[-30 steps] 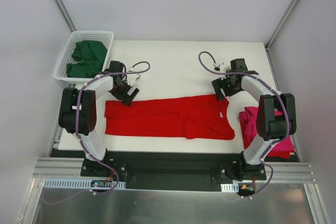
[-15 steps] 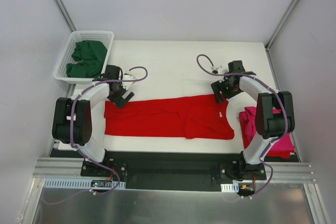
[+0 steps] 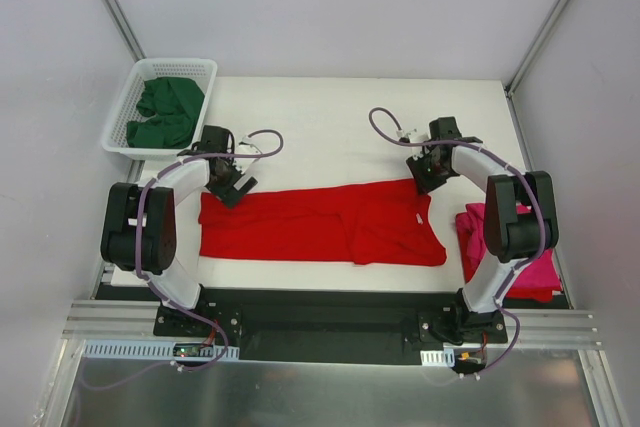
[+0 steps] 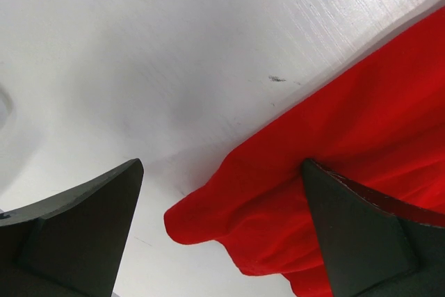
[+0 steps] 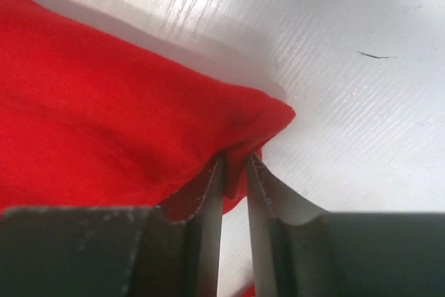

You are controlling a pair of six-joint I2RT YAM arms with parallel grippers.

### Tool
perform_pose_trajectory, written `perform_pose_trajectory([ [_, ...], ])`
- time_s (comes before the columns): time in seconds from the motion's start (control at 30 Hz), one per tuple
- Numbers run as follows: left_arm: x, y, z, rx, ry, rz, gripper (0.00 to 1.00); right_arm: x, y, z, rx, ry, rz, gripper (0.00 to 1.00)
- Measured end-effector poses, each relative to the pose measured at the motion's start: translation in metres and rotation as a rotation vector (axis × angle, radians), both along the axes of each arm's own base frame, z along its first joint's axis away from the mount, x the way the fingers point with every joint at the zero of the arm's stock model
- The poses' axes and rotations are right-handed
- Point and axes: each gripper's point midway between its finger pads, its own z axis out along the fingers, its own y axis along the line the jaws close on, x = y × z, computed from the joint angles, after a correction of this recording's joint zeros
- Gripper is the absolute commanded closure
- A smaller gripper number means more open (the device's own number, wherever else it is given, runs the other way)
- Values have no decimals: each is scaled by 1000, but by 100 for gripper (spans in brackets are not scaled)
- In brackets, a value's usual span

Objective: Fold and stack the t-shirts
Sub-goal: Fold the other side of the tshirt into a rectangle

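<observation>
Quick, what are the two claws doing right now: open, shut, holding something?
Left gripper: open, straddling a corner of the red t-shirt, not gripping it.
Right gripper: shut on another corner of the red t-shirt.

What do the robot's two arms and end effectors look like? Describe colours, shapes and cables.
The left arm and right arm have white curved links joined by bulky black joint housings. A thin purple cable runs along each. The left end effector and right end effector each carry two dark, tapering fingers.

Lab test booth: plain white walls (image 3: 330, 7), aluminium rail (image 3: 120, 322), white table (image 3: 330, 127)
</observation>
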Motion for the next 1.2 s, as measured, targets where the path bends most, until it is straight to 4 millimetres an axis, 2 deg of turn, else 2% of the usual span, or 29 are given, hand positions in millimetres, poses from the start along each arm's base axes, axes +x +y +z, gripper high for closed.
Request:
perform_pose_trajectory([
  [0.1, 1, -1, -1, -2, -6, -5, 1, 0, 0, 0, -1, -1, 1, 84],
  [0.23, 5, -3, 0, -11, -21, -20, 11, 0, 0, 0, -1, 0, 1, 84],
  [0.27, 5, -4, 0, -13, -25, -25, 33, 0, 0, 0, -1, -1, 1, 83],
  [0.3, 6, -4, 0, -14, -27, -26, 47, 0, 0, 0, -2, -1, 1, 83],
  [0.4, 8, -6, -3, -21, -31, -33, 100, 0, -1, 0, -5, -1, 3, 83],
  [0.57, 9, -7, -10, -11, -21, -56, 100, -1, -3, -2, -16, 1, 8, 84],
  [0.97, 14, -8, -10, -10, -38, -58, 100, 0, -12, -4, -70, -15, -3, 99],
  [1.2, 19, -9, -8, -5, -81, -59, 100, 5, -21, 2, -120, -52, -25, 99],
])
